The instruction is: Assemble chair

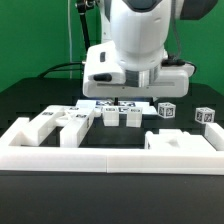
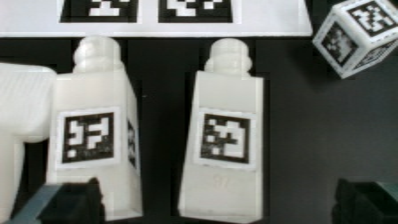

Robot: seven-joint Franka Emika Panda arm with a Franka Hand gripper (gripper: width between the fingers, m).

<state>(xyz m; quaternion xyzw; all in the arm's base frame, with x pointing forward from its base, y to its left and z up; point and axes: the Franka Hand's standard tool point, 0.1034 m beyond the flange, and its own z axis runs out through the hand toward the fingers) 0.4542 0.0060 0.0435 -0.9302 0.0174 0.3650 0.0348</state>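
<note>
The claw (image 2: 217, 205) is open wide and holds nothing. Its dark fingertips (image 2: 71, 203) seem to touch no part. It hangs low, most likely so it can line up and grab a leg.

Under it lie two white chair legs, side by side and a little apart. The middle leg (image 2: 228, 130) sits right below the claw. The second leg (image 2: 98, 125) lies just beside a bigger white piece (image 2: 18, 100). A small cube (image 2: 356, 35) is near the leg tips, and the marker board (image 2: 160, 12) is past them.

In the exterior view, a low white wall (image 1: 110, 158) stands at the front, maybe to stop parts sliding.
</note>
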